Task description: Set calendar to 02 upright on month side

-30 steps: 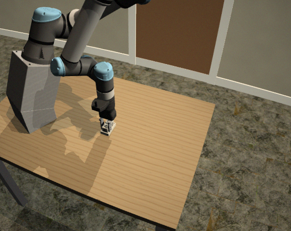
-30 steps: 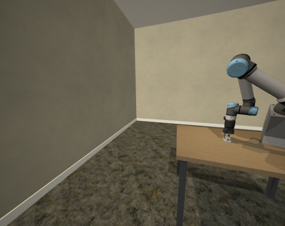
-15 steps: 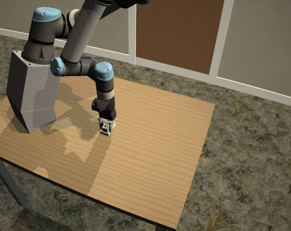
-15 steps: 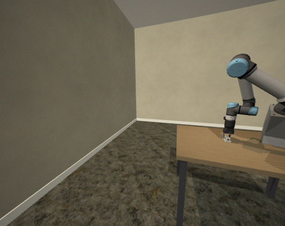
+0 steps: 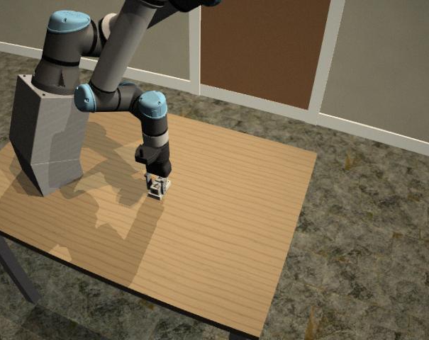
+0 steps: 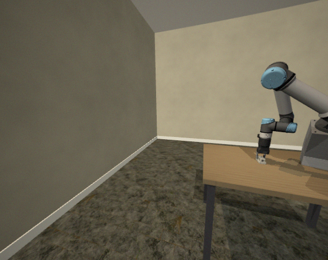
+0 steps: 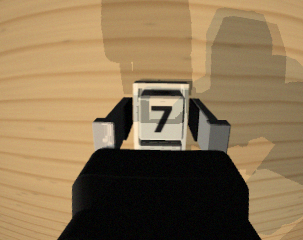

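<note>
The gripper (image 5: 156, 189) (image 6: 261, 157) (image 7: 161, 119) points down over the small white tray (image 5: 154, 196) (image 6: 262, 162) (image 7: 136, 112) on the table. Its fingers stand open, one on each side of the tray, with gaps beside it in the wrist view. A white cube (image 5: 155, 188) (image 7: 147, 131) sits in the tray between the fingers, with a black 7 on its top face. The edge of a second block shows behind it in the wrist view, mostly hidden by the gripper body. The month's name and front digits cannot be read.
The wooden table (image 5: 225, 219) (image 6: 231, 170) carries the tray. The robot's grey pedestal (image 5: 57, 146) (image 6: 321, 151) stands on the table beyond the tray. Arm shadows fall across the tabletop around the tray. The table's edges lie well away from the tray.
</note>
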You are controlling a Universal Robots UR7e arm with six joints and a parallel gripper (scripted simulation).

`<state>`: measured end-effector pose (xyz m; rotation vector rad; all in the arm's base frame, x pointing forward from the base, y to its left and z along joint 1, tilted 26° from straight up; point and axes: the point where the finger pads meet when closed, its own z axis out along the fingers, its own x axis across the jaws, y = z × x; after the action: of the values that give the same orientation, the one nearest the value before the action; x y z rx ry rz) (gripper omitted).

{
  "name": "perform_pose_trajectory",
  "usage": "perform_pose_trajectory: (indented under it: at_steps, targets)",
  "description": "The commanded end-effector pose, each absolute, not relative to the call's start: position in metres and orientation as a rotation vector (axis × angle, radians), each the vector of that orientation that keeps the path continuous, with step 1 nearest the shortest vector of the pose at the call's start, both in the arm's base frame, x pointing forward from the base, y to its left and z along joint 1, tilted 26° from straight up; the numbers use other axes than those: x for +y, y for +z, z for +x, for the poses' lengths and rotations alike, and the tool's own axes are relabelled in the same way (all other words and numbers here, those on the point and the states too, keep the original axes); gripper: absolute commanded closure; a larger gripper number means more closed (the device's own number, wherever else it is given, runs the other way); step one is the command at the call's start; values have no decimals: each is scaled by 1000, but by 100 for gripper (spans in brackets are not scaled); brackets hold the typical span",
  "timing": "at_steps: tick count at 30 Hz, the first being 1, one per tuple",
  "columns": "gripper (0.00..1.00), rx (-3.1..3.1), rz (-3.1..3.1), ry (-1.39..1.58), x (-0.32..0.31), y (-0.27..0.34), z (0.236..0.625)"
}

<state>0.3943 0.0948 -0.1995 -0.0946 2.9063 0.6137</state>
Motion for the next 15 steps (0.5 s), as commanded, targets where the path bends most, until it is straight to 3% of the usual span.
perform_pose_trajectory:
  at_steps: [1, 15]
  targets:
    - [10, 2905, -94, 613, 94, -197, 394]
    - [10, 2905, -94, 613, 82, -171, 390]
